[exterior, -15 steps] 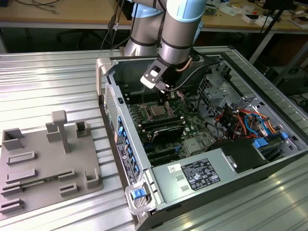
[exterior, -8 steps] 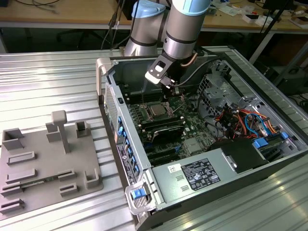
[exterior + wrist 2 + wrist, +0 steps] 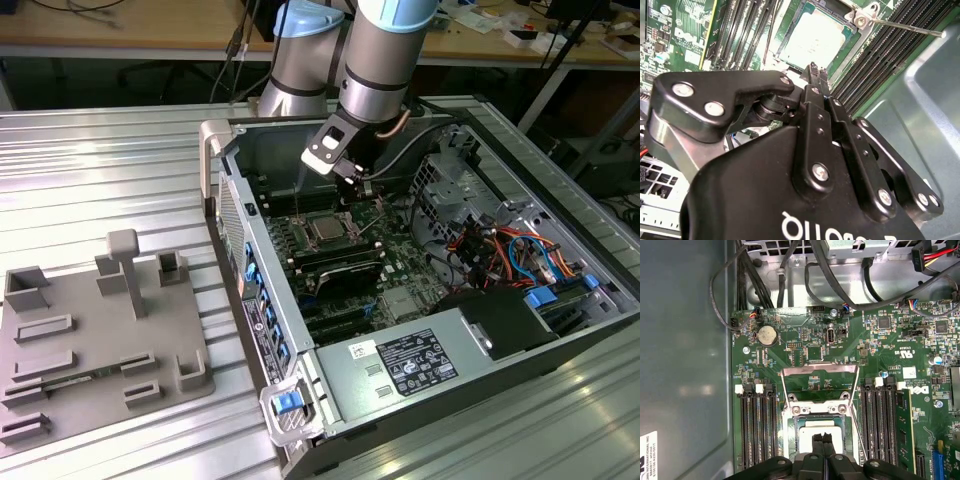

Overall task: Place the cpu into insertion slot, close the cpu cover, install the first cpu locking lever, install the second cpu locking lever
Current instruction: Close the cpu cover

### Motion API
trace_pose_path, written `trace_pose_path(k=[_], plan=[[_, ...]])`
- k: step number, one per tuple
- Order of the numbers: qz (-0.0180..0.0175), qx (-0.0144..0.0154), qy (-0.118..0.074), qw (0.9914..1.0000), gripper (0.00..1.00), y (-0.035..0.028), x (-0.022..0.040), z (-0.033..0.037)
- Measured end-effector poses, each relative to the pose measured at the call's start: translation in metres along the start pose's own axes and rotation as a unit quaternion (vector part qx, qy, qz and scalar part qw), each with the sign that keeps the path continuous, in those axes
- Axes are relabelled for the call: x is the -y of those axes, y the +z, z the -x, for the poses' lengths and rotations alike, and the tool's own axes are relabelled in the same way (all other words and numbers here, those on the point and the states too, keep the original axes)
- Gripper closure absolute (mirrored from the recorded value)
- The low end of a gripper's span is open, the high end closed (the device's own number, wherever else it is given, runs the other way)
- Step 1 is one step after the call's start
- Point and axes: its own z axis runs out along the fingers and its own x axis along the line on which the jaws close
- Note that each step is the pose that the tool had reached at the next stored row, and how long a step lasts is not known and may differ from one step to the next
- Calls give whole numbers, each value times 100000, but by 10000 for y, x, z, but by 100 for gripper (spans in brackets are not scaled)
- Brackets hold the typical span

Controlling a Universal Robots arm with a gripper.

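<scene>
The cpu (image 3: 812, 432) (image 3: 815, 37), a small square chip with a silvery top, lies flat in the insertion slot (image 3: 788, 420) on the green board; it also shows in the exterior view (image 3: 325, 228). The cpu cover (image 3: 820, 370) stands swung up from its hinge, its window open over the board. A thin locking lever (image 3: 905, 26) sticks out from the socket corner. My gripper (image 3: 822, 439) (image 3: 815, 70) (image 3: 355, 178) hangs just above the chip, shut, with nothing between its fingers.
Long black memory slots (image 3: 757, 425) flank the socket on both sides. Black cables (image 3: 790, 270) cross the case above the board. Case walls (image 3: 235, 200) enclose the work. A power supply (image 3: 410, 365) sits at the front. A grey fixture plate (image 3: 100, 340) lies on the exterior view's left.
</scene>
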Motion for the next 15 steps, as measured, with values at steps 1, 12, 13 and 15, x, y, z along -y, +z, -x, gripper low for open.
trace_pose_path(k=[1,12,13,15], plan=[[1,1,-3,100000,89,0,0,0],[-22,1,-37,100000,89,6,-19,-5],[-18,-4,-39,100000,89,11,-32,-12],[-16,-10,-123,100000,89,20,-85,-32]])
